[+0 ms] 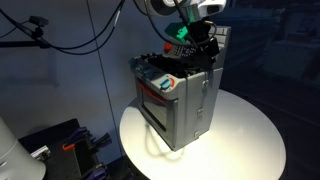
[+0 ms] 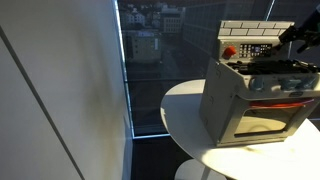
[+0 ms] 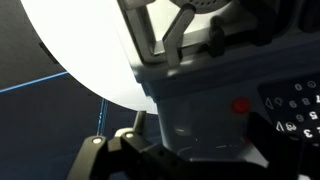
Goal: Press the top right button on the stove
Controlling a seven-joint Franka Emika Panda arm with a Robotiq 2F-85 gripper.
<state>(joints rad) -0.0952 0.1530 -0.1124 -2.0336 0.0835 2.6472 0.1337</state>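
As the stove [image 1: 178,100] looks light yet rigid, press gently — no grasp needed — with the gripper [image 1: 200,48], now fully open.

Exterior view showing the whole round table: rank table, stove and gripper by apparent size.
Largest to smallest: table, stove, gripper. The gripper's outline partly merges with the dark background, but it clearly looks smallest.

Round white table [image 1: 250,140], window w/ city view [image 2: 145,40], white wall [image 2: 60,100] beside.
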